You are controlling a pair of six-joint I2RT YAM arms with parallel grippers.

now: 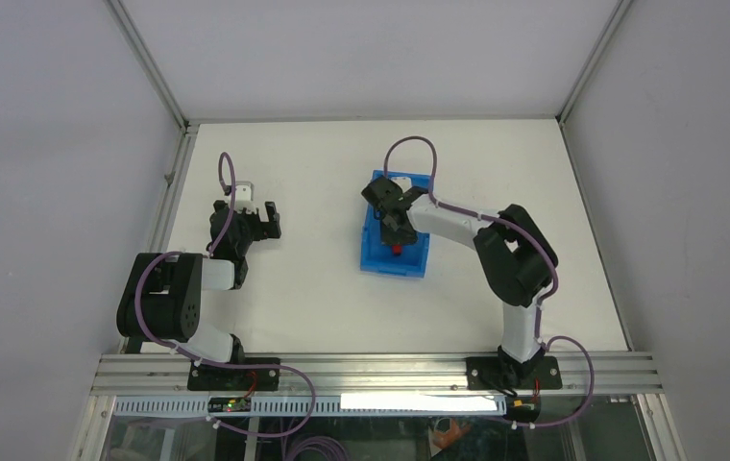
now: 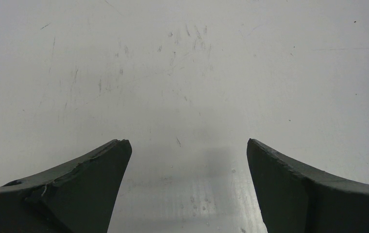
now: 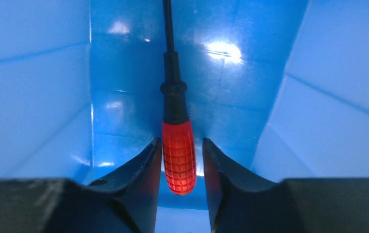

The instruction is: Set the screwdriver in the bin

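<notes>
The blue bin point(image 1: 370, 252) stands on the white table right of centre. My right gripper point(image 1: 395, 233) reaches down inside it. In the right wrist view the screwdriver point(image 3: 178, 153) lies along the bin's floor point(image 3: 124, 97), with its red handle between my right gripper's point(image 3: 181, 141) fingertips and its dark shaft pointing away. The jaws stand narrowly apart, with a thin gap showing on the handle's right side. The red handle point(image 1: 397, 249) shows in the top view. My left gripper point(image 1: 263, 219) is open and empty over bare table, also in its wrist view point(image 2: 189, 145).
The bin's blue walls point(image 3: 328, 97) rise close on both sides of my right gripper. White enclosure walls ring the table point(image 1: 313, 288). A metal rail point(image 1: 371, 370) runs along the near edge by the arm bases.
</notes>
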